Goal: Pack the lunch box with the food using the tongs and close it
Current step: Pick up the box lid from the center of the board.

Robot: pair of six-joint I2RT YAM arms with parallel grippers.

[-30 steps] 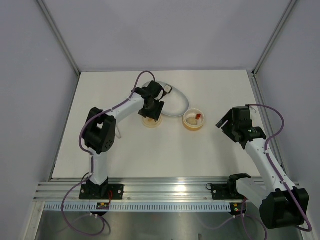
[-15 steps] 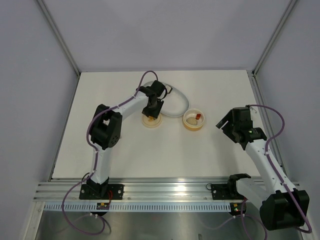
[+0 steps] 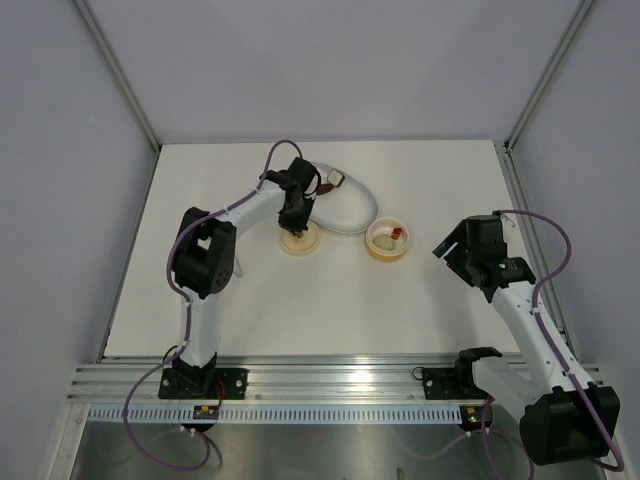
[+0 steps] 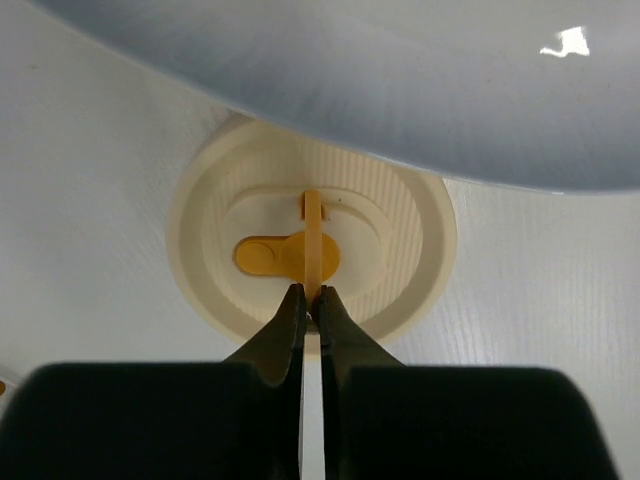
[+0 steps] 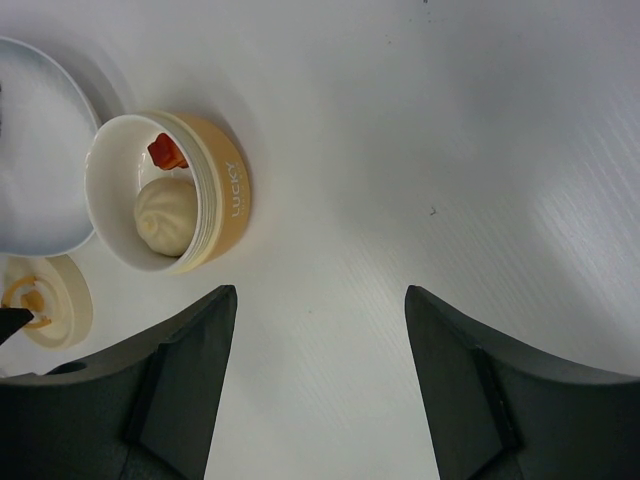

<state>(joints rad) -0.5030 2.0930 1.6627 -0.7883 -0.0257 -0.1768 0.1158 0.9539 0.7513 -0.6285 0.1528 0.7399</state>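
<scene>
Both fingers (image 4: 285,330) of my left hand (image 4: 310,298) are pinched together on the thin orange tab (image 4: 315,240) of the lid (image 4: 400,240), which lies flat on the surface (image 4: 90,150) at the white dish (image 4: 400,80) edge. My right hand (image 5: 320,300) hangs open, the lunch box (image 5: 225,195) near, beyond it.

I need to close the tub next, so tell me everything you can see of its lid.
The lid is a flat round disc of pale-yellow plastic: a ribbed ring around a raised centre panel bearing an orange oval mark and a thin orange strip. It lies flat on the white table, apart from the tub, its far edge hidden by the white dish. The left pincer, shut, appears to pinch the strip's near end.
</scene>
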